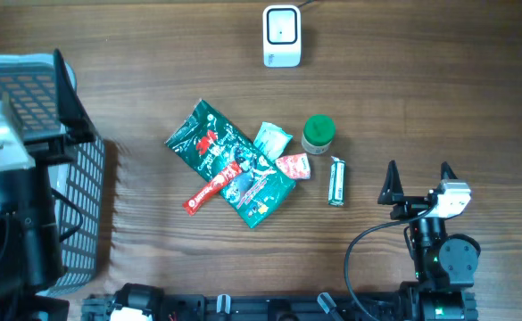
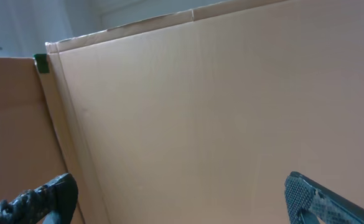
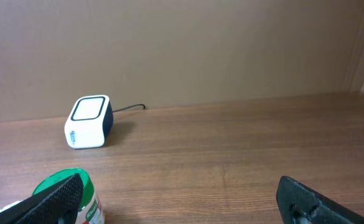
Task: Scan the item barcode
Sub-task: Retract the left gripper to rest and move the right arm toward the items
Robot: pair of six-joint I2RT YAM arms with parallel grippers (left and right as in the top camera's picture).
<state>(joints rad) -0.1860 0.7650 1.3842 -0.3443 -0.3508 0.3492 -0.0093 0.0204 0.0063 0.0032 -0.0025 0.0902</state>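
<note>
- The right gripper (image 1: pixel 418 181) is released: its jaws are spread wide and nothing is between them. It is over the wooden counter (image 1: pixel 475 98).
- Nearest to it, just to its left, lies a slim silvery packet (image 1: pixel 335 181). Its print is too small to read.
- Left of the gripper and a little ahead, a green-lidded jar (image 1: pixel 319 132) stands upright. In the right wrist view the jar shows partly behind the left fingertip (image 3: pixel 60 194).
- Further left is a loose heap. A red-and-white sachet (image 1: pixel 294 166) and a teal-and-white sachet (image 1: pixel 272 138) both touch a large green snack bag (image 1: pixel 229 165). A red stick packet (image 1: pixel 209 192) lies at the bag's lower left edge.
- The white barcode scanner (image 1: pixel 281 36) stands ahead and to the left of the right gripper, well apart from the heap. Its cable (image 3: pixel 132 107) runs off behind it.
- The left gripper (image 2: pixel 178 186) is also released, with wide jaws and nothing held. It faces a cardboard wall (image 2: pixel 200 112).
- In the overhead view the left arm is over a grey mesh basket (image 1: pixel 87 205), well apart from every item.
</note>
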